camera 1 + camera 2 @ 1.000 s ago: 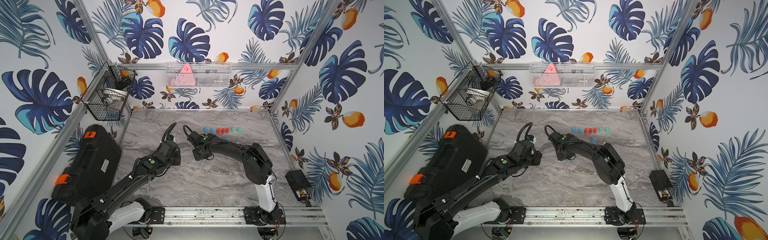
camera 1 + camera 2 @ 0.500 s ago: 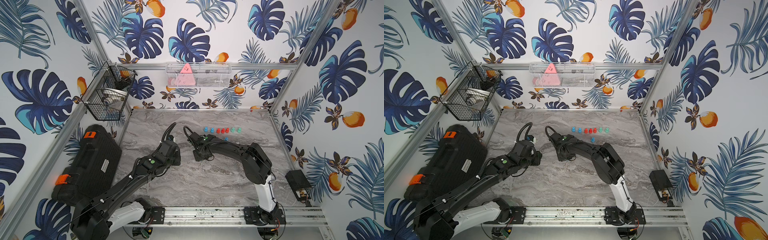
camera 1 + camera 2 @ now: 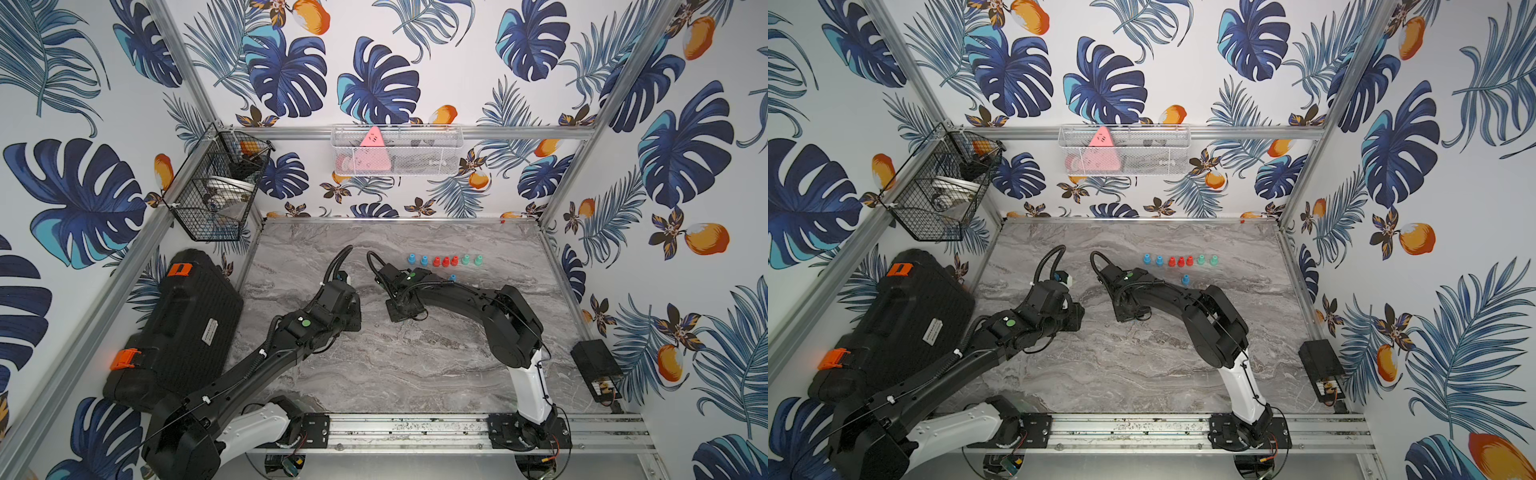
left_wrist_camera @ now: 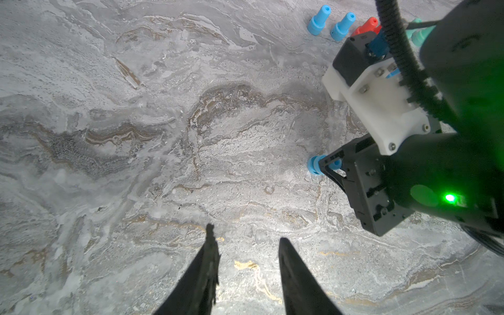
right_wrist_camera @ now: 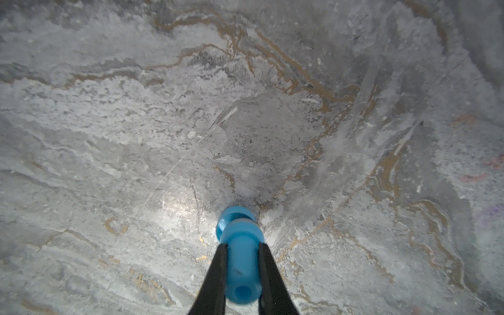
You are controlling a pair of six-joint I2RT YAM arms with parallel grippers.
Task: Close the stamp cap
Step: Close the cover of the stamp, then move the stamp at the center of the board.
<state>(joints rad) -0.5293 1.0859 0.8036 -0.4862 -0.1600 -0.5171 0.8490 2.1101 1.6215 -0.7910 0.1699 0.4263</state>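
My right gripper (image 5: 241,245) is shut on the shaft of a blue stamp (image 5: 241,261). The stamp points down at the marble table (image 5: 136,136). At its lower end sits a blue ring-shaped cap (image 5: 230,215), with a dark shadowed gap between the two; I cannot tell whether it is fully seated. From the left wrist view the same stamp (image 4: 313,165) shows under the right gripper's black fingers, resting on the table. My left gripper (image 4: 245,234) hovers a little way off with its fingers apart and nothing between them.
A row of blue (image 3: 411,259), red (image 3: 446,261) and green stamps (image 3: 478,260) stands behind the right arm, with one more blue stamp (image 3: 452,277) near it. A black case (image 3: 178,328) lies left of the table. Wire baskets (image 3: 216,187) hang on the walls.
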